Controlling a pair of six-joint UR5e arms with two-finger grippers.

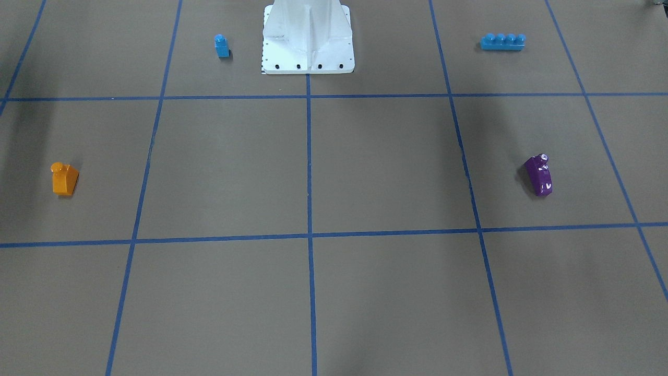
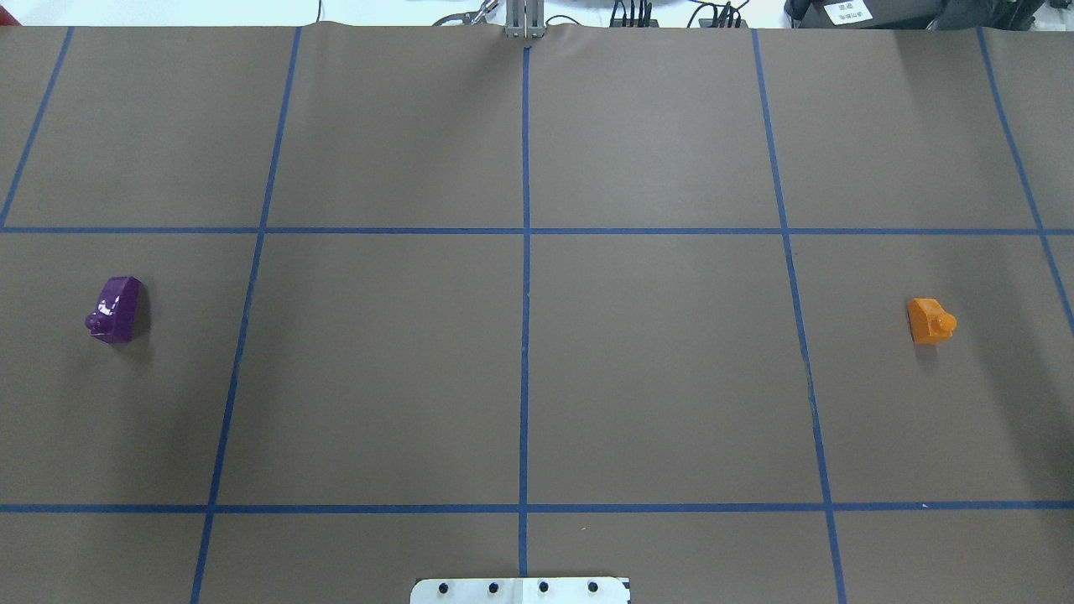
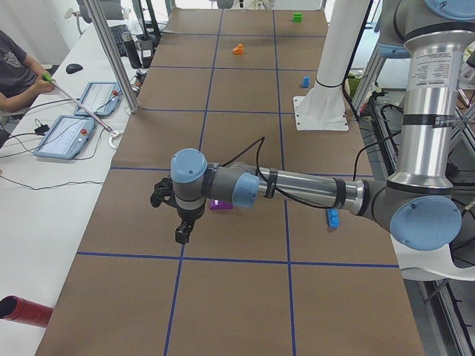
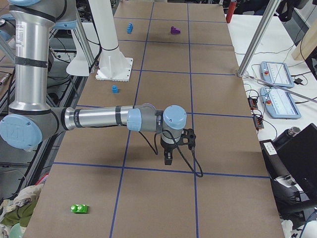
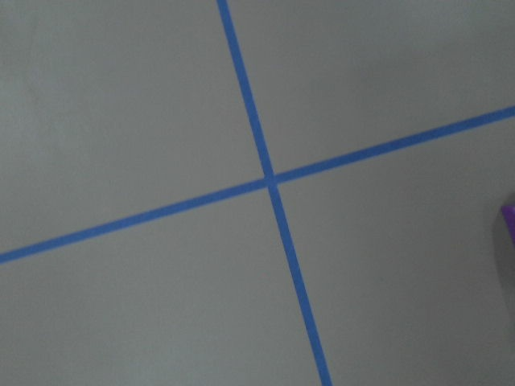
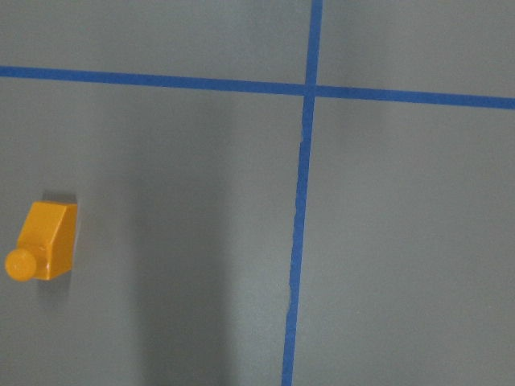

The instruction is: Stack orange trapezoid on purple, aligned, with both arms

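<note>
The orange trapezoid lies on the brown table at the robot's right; it also shows in the front view and at the left of the right wrist view. The purple brick lies at the robot's left, also in the front view, with a sliver at the left wrist view's edge. My left gripper hangs above the table beside the purple brick. My right gripper hangs above the table's right part. Both show only in side views, so I cannot tell if they are open or shut.
A small blue single-stud brick and a long blue four-stud brick lie either side of the white robot base. A green brick lies at the table's right end. Operators' consoles stand on a side table.
</note>
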